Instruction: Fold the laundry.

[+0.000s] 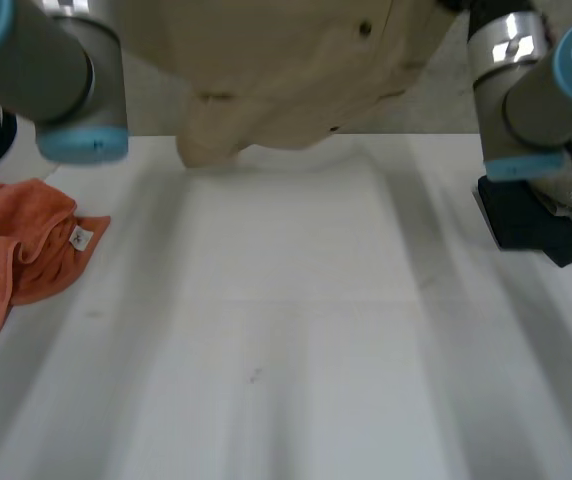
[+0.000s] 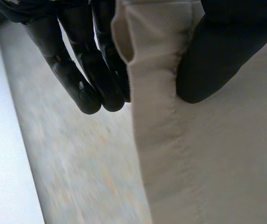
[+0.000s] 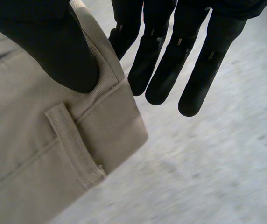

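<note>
Head view: one pair of beige trousers [image 1: 286,70] hangs over the counter's [image 1: 286,350] far edge, its top cut off. One orange towel [image 1: 26,250] lies left. One dark cloth [image 1: 531,225] lies right, partly behind the right arm.

Left wrist view: the left hand [image 2: 73,70] has fingers and thumb clamped on a trouser edge.

Right wrist view: the right hand [image 3: 54,42] clamps the waistband between thumb and straight fingers, beside one belt loop [image 3: 75,144].

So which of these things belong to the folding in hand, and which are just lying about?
In hand: beige garment, pinched by left hand and right hand; white table.
Lying about: orange towel; dark cloth pile.
</note>
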Controlling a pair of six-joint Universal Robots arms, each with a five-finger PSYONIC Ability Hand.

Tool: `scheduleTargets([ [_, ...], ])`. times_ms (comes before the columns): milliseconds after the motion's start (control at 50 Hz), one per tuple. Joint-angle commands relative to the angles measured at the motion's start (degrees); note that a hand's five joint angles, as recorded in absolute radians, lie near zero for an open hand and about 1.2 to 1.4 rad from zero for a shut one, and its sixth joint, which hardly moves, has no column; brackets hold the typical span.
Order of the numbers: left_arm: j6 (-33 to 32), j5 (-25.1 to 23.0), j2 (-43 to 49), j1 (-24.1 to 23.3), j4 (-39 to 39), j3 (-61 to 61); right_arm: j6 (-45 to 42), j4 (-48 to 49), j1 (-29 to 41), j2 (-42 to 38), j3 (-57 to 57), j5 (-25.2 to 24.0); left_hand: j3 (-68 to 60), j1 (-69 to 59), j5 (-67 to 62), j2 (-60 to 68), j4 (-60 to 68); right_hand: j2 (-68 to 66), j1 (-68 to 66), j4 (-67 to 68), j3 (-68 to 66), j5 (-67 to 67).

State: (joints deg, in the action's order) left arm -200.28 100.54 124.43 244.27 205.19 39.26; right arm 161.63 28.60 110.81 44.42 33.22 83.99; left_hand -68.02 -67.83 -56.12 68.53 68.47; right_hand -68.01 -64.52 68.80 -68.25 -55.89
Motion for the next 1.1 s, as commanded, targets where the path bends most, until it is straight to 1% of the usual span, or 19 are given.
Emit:
scheduleTargets([
  [20,0.07,-0.61,-2.43,-0.81,-0.84,18.73,0.80,-2.32,0.11,0.05,14.14,-6.73,-11.98,-12.17,-13.88,11.47,11.53,-11.99,-15.48,11.20,-11.75,-14.11],
  [80,-1.68,-0.44,-1.74,-2.30,-0.67,28.29,-0.78,-3.73,-0.15,-0.04,21.70,-7.87,-11.98,-12.17,-13.88,11.47,11.53,-11.99,-15.48,11.20,-11.75,-14.11],
  [140,-4.49,-0.17,-0.94,-3.10,-1.10,33.84,-4.89,-5.83,-1.03,0.22,30.03,-8.32,-11.98,-12.17,-13.88,11.47,11.53,-11.99,-15.48,11.20,-11.75,-14.11],
  [180,-6.16,0.09,-0.85,-3.36,-1.72,36.31,-7.02,-6.98,-1.47,0.49,32.78,-8.32,-11.98,-12.17,-13.88,11.47,11.53,-11.99,-15.48,11.20,-11.75,-14.11],
  [280,-10.74,1.41,-3.04,-5.99,-7.60,43.17,-12.91,-15.05,-2.97,5.49,41.22,-8.32,-11.98,-12.17,-13.88,11.47,11.53,-11.99,-15.48,11.20,-11.75,-14.11],
  [400,-12.32,1.67,-8.93,-9.78,-20.25,48.45,-19.41,-32.01,-3.41,15.60,50.01,-10.51,-11.98,-12.17,-13.88,11.47,11.53,-11.99,-15.48,11.20,-11.75,-14.11],
  [420,-12.50,1.59,-10.50,-10.74,-24.79,49.76,-22.38,-36.47,-3.49,18.39,52.02,-10.69,-11.98,-12.17,-13.88,11.47,11.53,-11.99,-15.48,11.20,-11.75,-14.11],
  [460,-12.50,1.41,-11.92,-11.44,-28.94,50.91,-25.82,-40.97,-3.76,21.04,53.96,-10.69,-11.98,-12.17,-13.88,11.47,11.53,-11.99,-15.48,11.20,-11.75,-14.11],
  [500,-11.89,1.15,-13.77,-12.24,-35.71,52.67,-31.18,-47.30,-4.55,24.82,56.69,-9.99,-11.98,-12.17,-13.88,11.47,11.53,-11.99,-15.48,11.20,-11.75,-14.11],
  [540,-10.40,-0.43,-15.52,-13.11,-43.61,54.25,-36.97,-55.20,-5.77,28.42,59.50,-8.85,-11.98,-12.17,-13.88,11.47,11.53,-11.99,-15.48,11.20,-11.75,-14.11],
  [580,-9.17,-2.62,-15.79,-14.43,-48.97,54.69,-40.05,-60.04,-6.57,29.40,60.73,-8.67,-11.98,-12.17,-13.88,11.47,11.53,-11.99,-15.48,11.20,-11.75,-14.11],
  [640,-8.55,-4.82,-15.36,-15.14,-53.21,54.43,-42.00,-63.40,-7.01,29.49,61.00,-8.76,-11.98,-12.17,-13.88,11.47,11.53,-11.99,-15.48,11.20,-11.75,-14.11],
  [680,-8.46,-6.15,-14.56,-15.40,-55.77,53.38,-41.83,-62.80,-7.10,28.62,60.57,-8.76,-11.98,-12.17,-13.88,11.47,11.53,-11.99,-15.48,11.20,-11.75,-14.11],
  [740,-8.19,-6.06,-13.42,-15.14,-55.95,50.75,-39.73,-59.64,-6.66,26.87,59.78,-8.49,-11.98,-12.17,-13.88,11.47,11.53,-11.99,-15.48,11.20,-11.75,-14.11],
  [860,-8.89,-3.78,-10.96,-14.09,-55.33,44.69,-36.12,-54.89,-6.40,23.88,56.97,-7.00,-11.98,-12.17,-13.88,11.47,11.53,-11.99,-15.48,11.20,-11.75,-14.11],
  [920,-10.56,-2.20,-9.12,-12.77,-54.81,39.94,-33.75,-51.55,-6.31,22.03,54.51,-5.33,-11.16,-11.34,-13.06,10.65,10.71,-11.99,-15.48,11.20,-11.75,-14.11],
  [1020,-13.29,-2.54,-5.69,-10.05,-50.86,31.24,-28.92,-43.47,-6.04,19.13,50.64,-2.87,-11.49,-11.68,-13.39,10.98,11.05,-11.99,-15.48,11.20,-11.75,-14.11],
  [1080,-14.52,-3.34,-2.18,-8.90,-47.00,24.39,-26.11,-37.49,-5.08,17.19,48.27,-1.38,-11.66,-11.85,-13.56,11.15,11.22,-11.99,-15.48,11.20,-11.75,-14.11],
  [1100,-14.96,-3.42,-1.13,-8.55,-45.94,22.63,-24.79,-33.74,-4.55,16.23,47.13,-0.59,-11.66,-11.85,-13.56,11.15,11.22,-11.99,-15.48,11.20,-11.75,-14.11],
])
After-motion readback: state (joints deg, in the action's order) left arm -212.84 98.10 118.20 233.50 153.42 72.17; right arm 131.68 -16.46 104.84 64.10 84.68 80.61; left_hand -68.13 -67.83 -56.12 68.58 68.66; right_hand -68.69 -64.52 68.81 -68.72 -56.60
